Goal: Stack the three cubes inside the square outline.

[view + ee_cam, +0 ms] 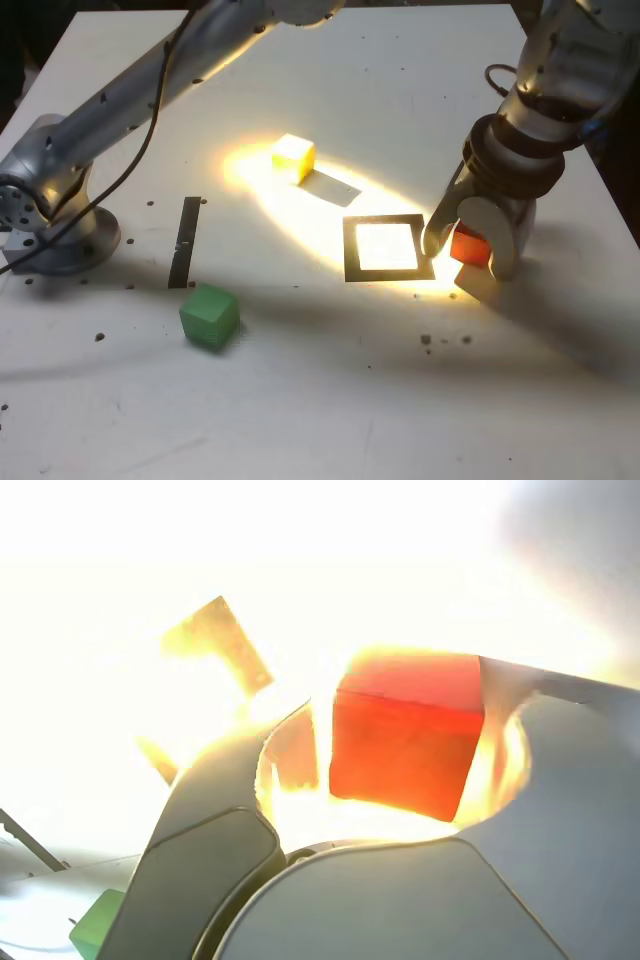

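On my bench, the big arm hangs over. In the exterior view, from the square outline, the black strip is at 9 o'clock. My fingers are open around the red cube at 3, with one right by the outline. Green cube: 8. Yellow cube: between 10 and 11.

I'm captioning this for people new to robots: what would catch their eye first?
Probably the glare across the white table, washing over the yellow cube and the black square outline. Next, the red cube between the gripper's curved jaws, at the exterior view's right.
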`<state>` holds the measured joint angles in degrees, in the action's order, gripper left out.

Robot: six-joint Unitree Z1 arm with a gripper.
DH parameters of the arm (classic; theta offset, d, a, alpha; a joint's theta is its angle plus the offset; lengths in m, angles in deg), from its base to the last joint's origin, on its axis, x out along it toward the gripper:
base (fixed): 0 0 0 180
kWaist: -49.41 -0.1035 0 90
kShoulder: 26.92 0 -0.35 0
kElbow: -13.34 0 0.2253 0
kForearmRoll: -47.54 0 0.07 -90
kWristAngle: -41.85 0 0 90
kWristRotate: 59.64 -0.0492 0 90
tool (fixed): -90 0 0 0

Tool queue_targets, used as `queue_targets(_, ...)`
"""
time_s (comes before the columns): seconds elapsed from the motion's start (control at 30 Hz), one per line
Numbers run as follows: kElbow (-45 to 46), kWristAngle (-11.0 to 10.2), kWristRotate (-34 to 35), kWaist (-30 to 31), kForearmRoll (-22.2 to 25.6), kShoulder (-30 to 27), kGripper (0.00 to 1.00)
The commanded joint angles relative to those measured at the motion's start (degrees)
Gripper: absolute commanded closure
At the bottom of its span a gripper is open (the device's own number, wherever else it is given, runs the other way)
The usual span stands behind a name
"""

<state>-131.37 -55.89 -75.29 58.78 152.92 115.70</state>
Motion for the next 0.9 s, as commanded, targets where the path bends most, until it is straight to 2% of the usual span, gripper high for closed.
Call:
queue_targets(0.0, -0.1, -0.1, 0.1, -0.1, 0.7, 0.0, 0.70)
queue_targets(0.43, 2.2, 0.0, 2.6, -0.1, 0.7, -1.6, 0.70)
queue_targets(0.73, 11.1, 0.5, 12.4, -0.1, -0.9, -8.2, 0.70)
queue_targets(0.87, 16.1, 1.7, 16.2, -0.1, -3.0, -11.3, 0.70)
